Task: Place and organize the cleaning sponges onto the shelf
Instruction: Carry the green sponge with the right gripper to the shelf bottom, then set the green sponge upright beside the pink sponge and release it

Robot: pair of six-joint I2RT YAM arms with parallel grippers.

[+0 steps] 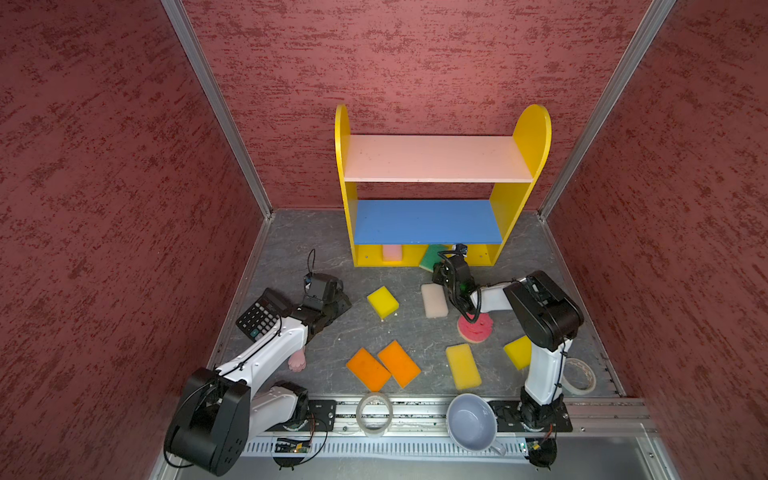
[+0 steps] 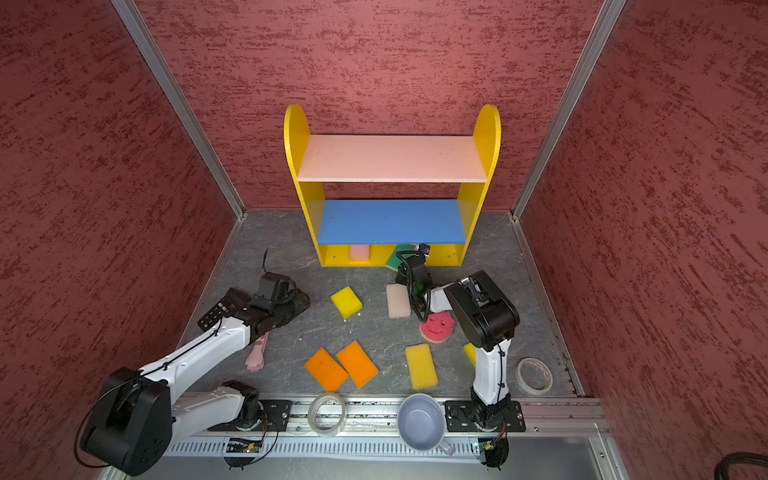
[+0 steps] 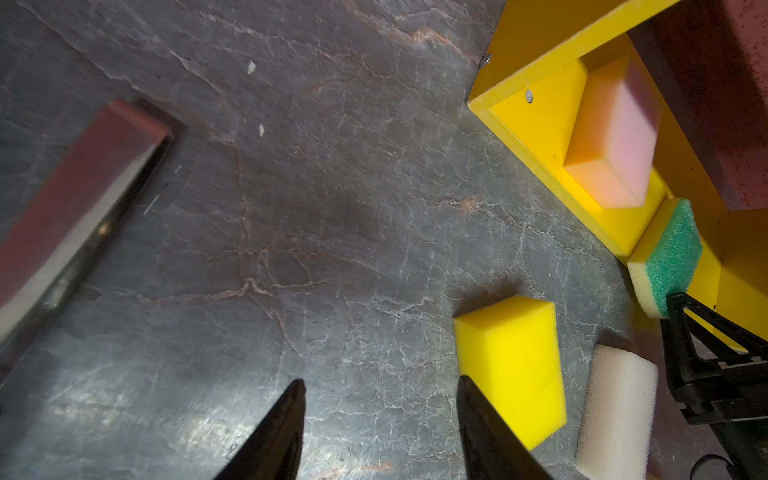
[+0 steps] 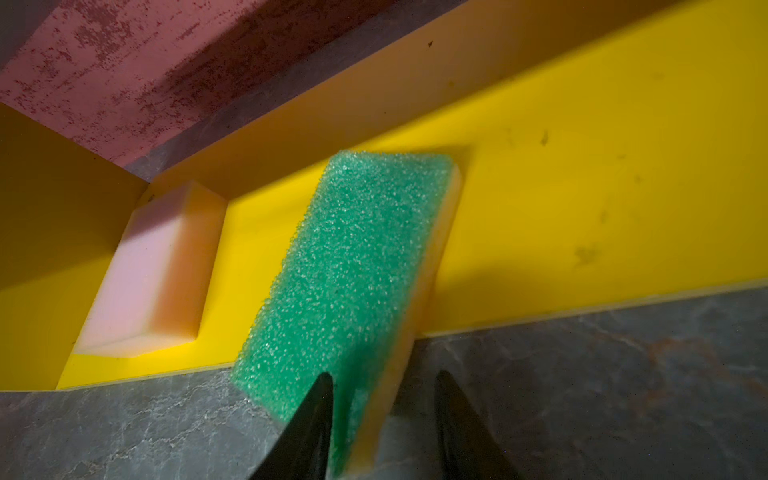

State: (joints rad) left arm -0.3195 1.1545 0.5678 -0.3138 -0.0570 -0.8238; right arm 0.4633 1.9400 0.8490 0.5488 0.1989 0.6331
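Right claw [image 4: 384, 374] loosely straddles green sponge [image 4: 353, 266] end.

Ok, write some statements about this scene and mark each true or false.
The pink sponge lies in the shelf's bottom tier. True.
The green sponge sits wholly inside the shelf. False: the green sponge sticks out past the front edge, over the floor.
Two orange sponges lie side by side on the floor. True.
The blue board holds a sponge. False: the blue board is bare.
The left claw grips a sponge. False: the left claw is open, holding nothing.
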